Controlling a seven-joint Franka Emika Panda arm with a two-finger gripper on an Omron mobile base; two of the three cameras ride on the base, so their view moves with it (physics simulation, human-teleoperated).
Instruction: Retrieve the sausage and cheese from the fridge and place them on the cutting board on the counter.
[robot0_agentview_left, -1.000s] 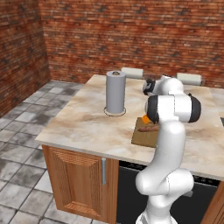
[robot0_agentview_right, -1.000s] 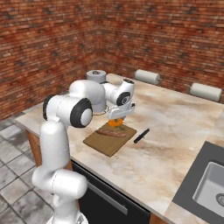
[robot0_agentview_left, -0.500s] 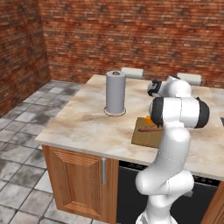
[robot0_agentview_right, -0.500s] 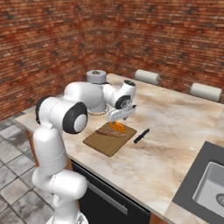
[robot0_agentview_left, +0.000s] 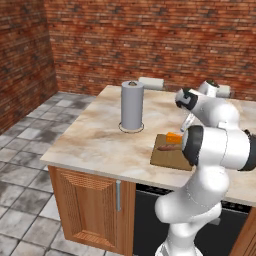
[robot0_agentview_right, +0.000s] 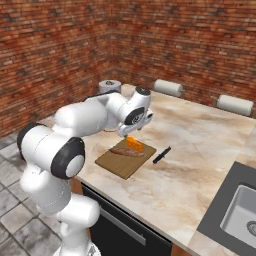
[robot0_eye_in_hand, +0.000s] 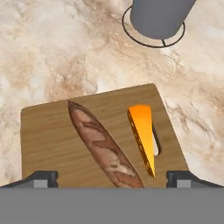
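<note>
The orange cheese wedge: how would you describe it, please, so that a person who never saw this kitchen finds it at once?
On the beige marbled stone counter, in front of the grey paper-towel roll, lies a flat light-brown wooden cutting board. Two foods rest on it side by side, not touching: a long mottled brown sausage and the small bright-orange cheese wedge. The cheese is the shorter, triangular, orange one.
</note>
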